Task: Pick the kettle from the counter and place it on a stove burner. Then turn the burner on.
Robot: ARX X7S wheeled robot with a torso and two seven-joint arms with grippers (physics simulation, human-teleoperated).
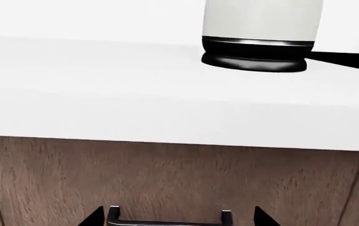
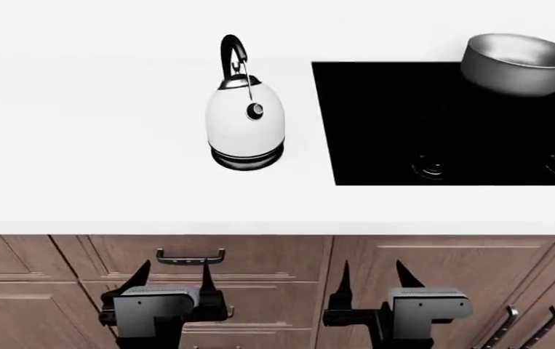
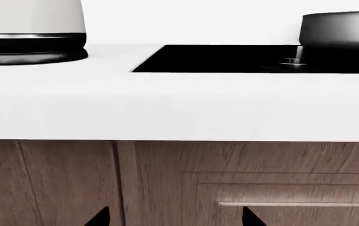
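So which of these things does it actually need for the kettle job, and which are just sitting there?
Needed:
kettle
counter
black cooktop with its burner
control dials

Just there:
grey saucepan
cabinet fronts

Both end effectors, left [image 2: 172, 280] and right [image 2: 372, 278], hang open below the desk [image 2: 83, 182] edge, facing the wooden cabinet fronts [image 2: 25, 269]. Above that edge the white top lies bare all round the kettle [image 2: 245, 123], which stands apart from the black cooktop [image 2: 393, 138]. A grey saucepan [image 2: 515, 64] sits at the cooktop's far right corner; its near part is open
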